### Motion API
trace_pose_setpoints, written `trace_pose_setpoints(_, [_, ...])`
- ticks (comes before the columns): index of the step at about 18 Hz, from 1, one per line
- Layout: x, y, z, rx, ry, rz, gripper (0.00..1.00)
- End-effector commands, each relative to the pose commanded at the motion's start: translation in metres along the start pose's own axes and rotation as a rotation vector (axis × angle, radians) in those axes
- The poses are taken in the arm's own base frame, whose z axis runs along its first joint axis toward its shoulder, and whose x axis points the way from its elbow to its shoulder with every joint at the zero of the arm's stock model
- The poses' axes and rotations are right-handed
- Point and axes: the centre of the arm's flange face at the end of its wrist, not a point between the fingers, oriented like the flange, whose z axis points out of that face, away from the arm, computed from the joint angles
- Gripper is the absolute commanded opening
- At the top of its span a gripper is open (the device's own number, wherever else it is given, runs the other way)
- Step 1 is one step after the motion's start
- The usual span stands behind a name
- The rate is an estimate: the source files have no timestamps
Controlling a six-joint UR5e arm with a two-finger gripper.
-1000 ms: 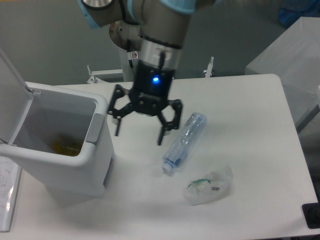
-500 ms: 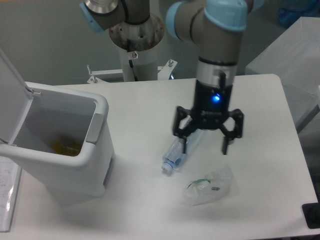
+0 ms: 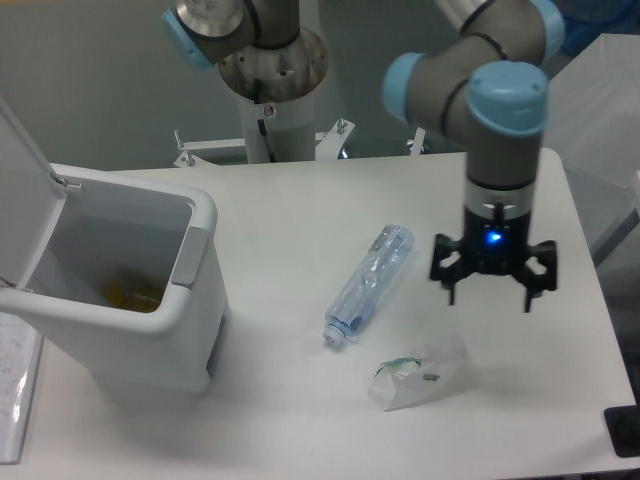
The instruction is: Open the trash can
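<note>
The trash can [image 3: 110,330] stands at the left of the table, a boxy white bin with its lid [image 3: 22,190] swung up and back on the left side. Its inside shows, with something yellow at the bottom. A grey push tab [image 3: 190,258] sits on its right rim. My gripper [image 3: 489,296] hangs open over the right part of the table, far from the bin, with nothing between its fingers.
A clear plastic bottle [image 3: 368,283] lies on its side mid-table. A crumpled clear plastic bag [image 3: 418,372] lies in front of it, just below-left of the gripper. The table's right edge is close to the gripper. A black object [image 3: 625,432] sits at the front right corner.
The gripper has moved from beside the bin's right rim across the table to the right, past the bottle. It stays open. The bin's lid stays up.
</note>
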Motion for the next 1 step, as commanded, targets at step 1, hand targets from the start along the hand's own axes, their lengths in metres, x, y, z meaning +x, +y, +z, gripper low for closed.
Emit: trace_pose_setpoints(1, [-0.0012, 0.0042, 0.0021, -0.015, 0.008, 0.023, 1.00])
